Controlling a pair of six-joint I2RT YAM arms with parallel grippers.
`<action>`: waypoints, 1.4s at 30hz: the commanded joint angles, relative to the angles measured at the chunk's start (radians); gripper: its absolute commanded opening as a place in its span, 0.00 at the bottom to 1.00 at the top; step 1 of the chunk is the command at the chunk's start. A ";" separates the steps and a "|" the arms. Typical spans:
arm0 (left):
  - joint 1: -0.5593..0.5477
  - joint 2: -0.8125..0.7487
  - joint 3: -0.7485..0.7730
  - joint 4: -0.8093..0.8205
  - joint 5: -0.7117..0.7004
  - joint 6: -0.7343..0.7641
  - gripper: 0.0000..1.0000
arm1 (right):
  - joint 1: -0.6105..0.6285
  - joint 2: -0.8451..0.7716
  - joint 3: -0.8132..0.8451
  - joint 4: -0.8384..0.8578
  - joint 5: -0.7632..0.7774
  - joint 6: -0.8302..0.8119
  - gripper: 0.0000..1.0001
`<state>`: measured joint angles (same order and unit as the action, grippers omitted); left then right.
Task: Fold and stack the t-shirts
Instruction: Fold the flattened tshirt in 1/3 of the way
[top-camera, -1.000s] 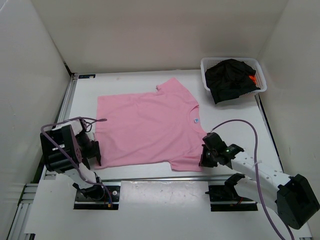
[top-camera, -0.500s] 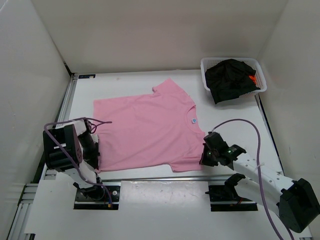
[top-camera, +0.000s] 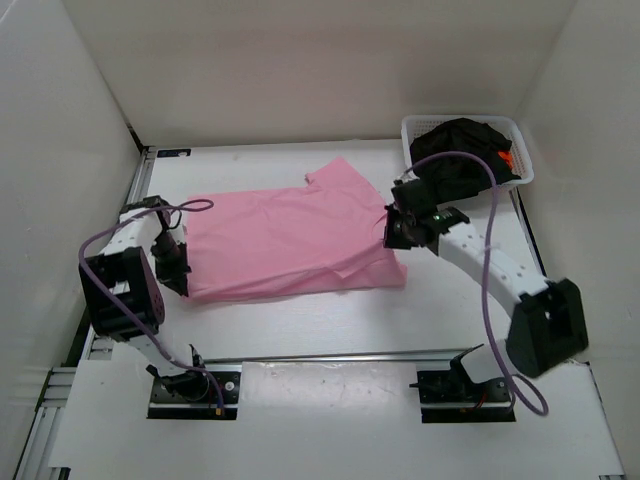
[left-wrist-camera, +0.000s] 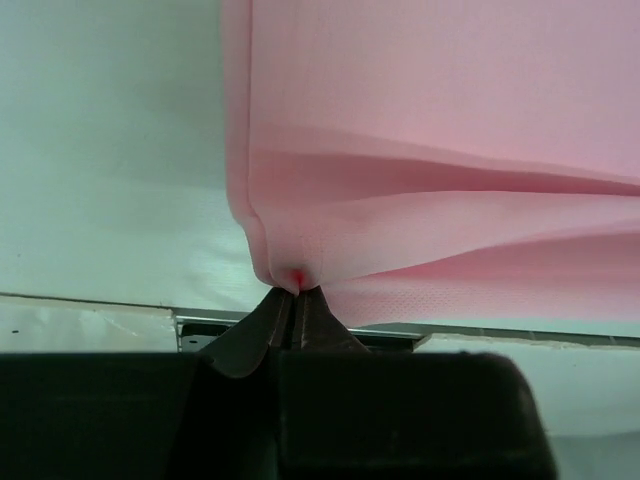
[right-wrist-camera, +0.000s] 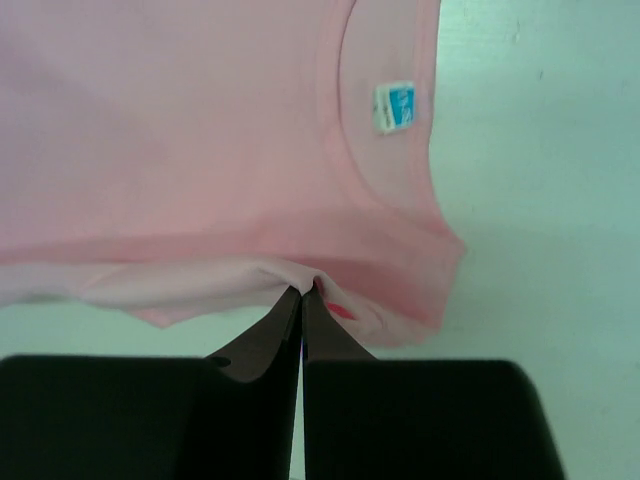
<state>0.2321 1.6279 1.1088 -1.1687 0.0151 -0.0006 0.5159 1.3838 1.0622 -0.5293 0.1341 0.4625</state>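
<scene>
Pink t-shirt (top-camera: 290, 235), clamped in the left claw (left-wrist-camera: 296, 303) and right claw (right-wrist-camera: 302, 305) (each pinching only a thin edge), could slip free mid-fold.

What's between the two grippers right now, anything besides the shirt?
Only the pink t-shirt, spanning from the left gripper to the right gripper, each shut on an edge of it. The top view shows no other item on that stretch.
</scene>
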 joint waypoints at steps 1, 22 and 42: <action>0.000 0.067 0.075 0.009 0.031 0.001 0.10 | -0.054 0.136 0.111 0.015 -0.037 -0.133 0.00; 0.079 0.223 0.384 0.104 -0.056 0.001 0.49 | -0.154 0.489 0.332 0.034 -0.139 -0.144 0.00; -0.376 0.061 -0.020 0.419 -0.498 0.001 0.54 | -0.145 0.480 0.303 0.072 -0.197 -0.107 0.00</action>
<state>-0.1219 1.7039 1.0794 -0.7944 -0.4213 0.0017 0.3687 1.8694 1.3590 -0.4892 -0.0422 0.3447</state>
